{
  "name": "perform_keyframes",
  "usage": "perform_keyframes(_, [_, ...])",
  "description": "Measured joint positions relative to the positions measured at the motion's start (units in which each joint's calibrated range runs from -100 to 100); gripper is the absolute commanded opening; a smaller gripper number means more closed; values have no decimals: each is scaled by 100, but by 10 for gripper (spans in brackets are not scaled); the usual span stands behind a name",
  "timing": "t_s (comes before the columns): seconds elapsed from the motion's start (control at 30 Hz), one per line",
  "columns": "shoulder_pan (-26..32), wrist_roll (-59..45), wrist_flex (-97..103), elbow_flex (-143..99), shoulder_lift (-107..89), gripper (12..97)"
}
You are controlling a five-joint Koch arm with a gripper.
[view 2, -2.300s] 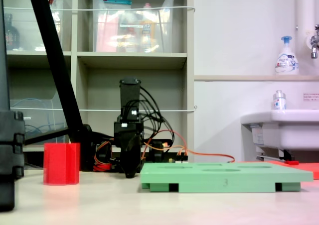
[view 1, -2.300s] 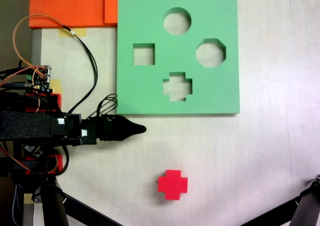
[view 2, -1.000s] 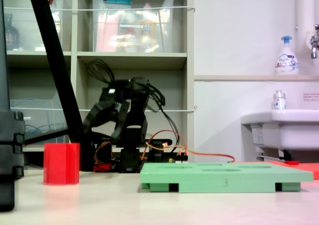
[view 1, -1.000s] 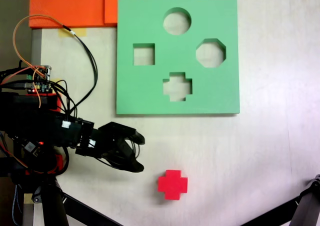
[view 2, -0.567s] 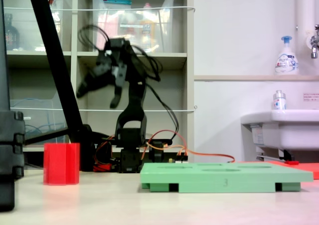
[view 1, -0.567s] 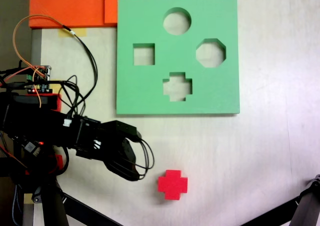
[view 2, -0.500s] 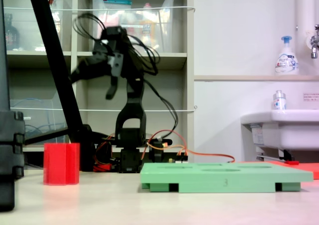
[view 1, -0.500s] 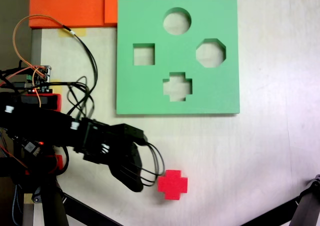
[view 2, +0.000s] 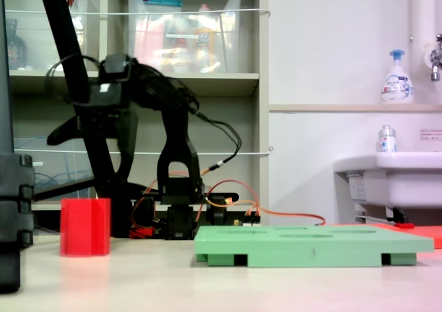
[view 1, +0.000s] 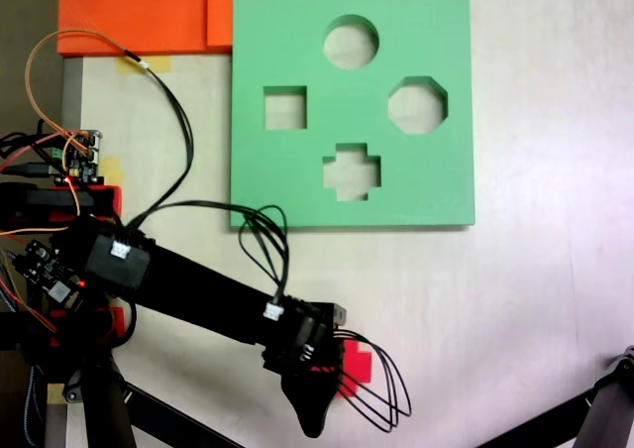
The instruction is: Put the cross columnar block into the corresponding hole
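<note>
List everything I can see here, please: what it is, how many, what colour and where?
Cross block: one, red, on the table, under the arm in the overhead-looking fixed view.
Foam board: one, green, top middle of the table; four cutouts: round, square, octagonal, plus-shaped hole.
Foam sheets: orange, top left corner.
Shelves: with clear bins, behind the arm.
Sink: white, right side; soap bottle above.
Arm: one, black, reaching over the block.
Gripper: black, jaws spread, above the block.

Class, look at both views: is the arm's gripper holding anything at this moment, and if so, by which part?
Nothing is held. The gripper hangs open above the red cross block, which stands on the table untouched.
</note>
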Motion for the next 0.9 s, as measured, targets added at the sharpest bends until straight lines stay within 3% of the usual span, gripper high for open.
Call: perform_keyframes(0.9, [-34,-34,0,186,2490,944])
